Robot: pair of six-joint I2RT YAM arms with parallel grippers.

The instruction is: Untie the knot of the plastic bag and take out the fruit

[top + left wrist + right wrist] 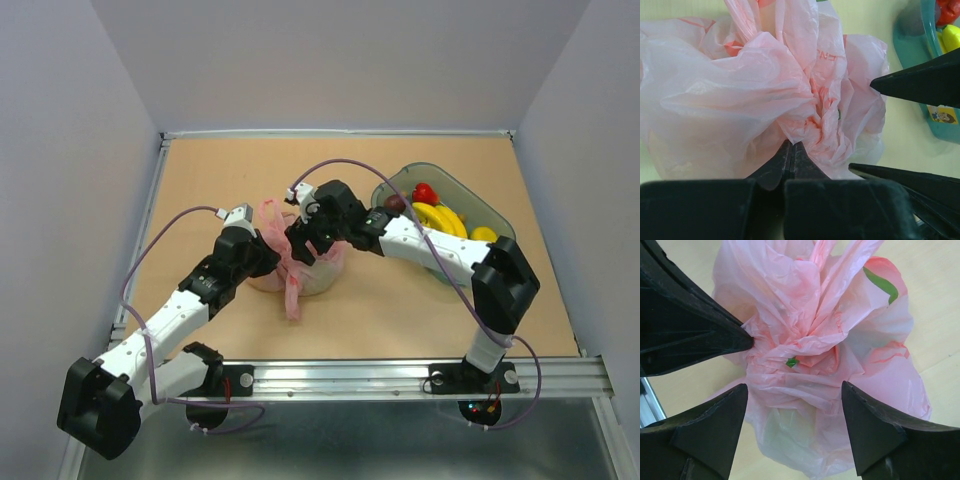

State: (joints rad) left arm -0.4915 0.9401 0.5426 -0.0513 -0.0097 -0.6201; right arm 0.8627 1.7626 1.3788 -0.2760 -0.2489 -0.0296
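Evidently the left pincer [791, 149] clamps the plastic bag [710, 100] to anchor it. The right pincer [794, 386] gapes astride the knot [805, 342], ready to tug.

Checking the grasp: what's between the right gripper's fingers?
The plastic bag, bunched just below the knot, sits inside the open right gripper, per the right wrist view.

One thin, crinkly, translucent pink plastic bag [322, 275] sits mid-table. At two o'clock, one translucent teal tray [470, 185] holds one round red fruit [425, 192], one dark purple round fruit [396, 202], one bunch of yellow bananas [440, 218] and one small yellow fruit [484, 235]. Two white-and-black robot arms: left arm [180, 310], right arm [440, 250]. Two purple cables: left cable [160, 235], right cable [350, 162].
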